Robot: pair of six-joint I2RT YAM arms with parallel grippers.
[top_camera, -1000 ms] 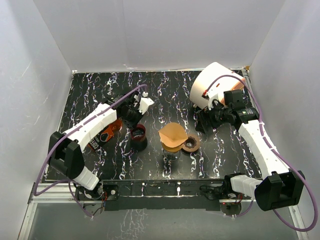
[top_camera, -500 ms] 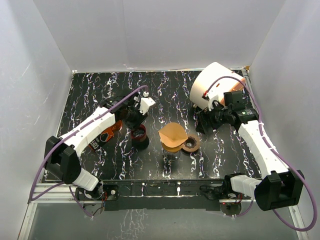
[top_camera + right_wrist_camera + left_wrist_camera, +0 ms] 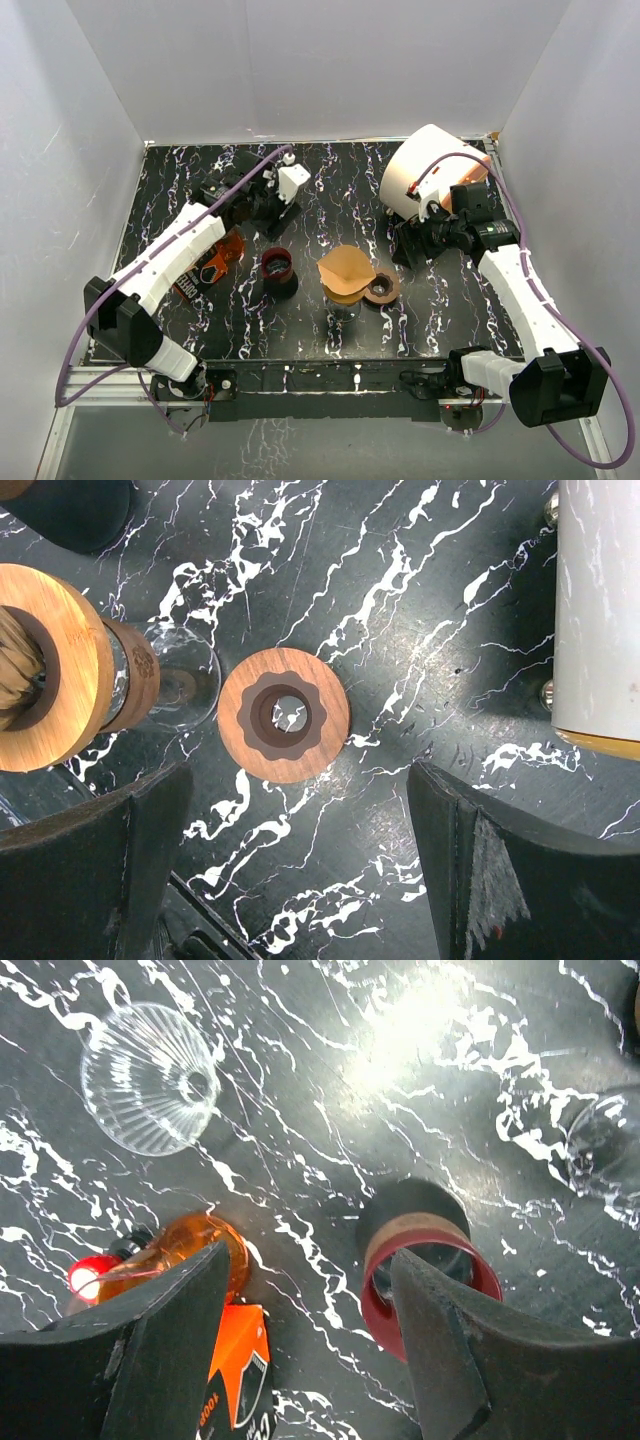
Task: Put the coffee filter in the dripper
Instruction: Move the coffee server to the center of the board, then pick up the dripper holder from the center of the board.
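The coffee filter (image 3: 345,268), a brown paper cone, sits point down on a glass vessel at the table's middle. The dripper (image 3: 150,1078), a clear ribbed glass cone, lies on its side on the table in the left wrist view. My left gripper (image 3: 268,212) (image 3: 310,1260) hangs open and empty above the table, behind a dark cup with a red rim (image 3: 277,270) (image 3: 425,1260). My right gripper (image 3: 405,245) (image 3: 300,775) is open and empty, just right of a wooden ring (image 3: 383,288) (image 3: 284,714) beside the filter.
An orange bottle (image 3: 175,1255) and an orange box (image 3: 210,265) (image 3: 235,1380) lie left of the cup. A large white cylinder (image 3: 425,170) (image 3: 600,610) stands at the back right, close to the right arm. White walls enclose the black marbled table (image 3: 330,190).
The left gripper has opened, let go of the red-rimmed cup, and drawn up and back from it. The cup stays upright. The right arm has barely moved.
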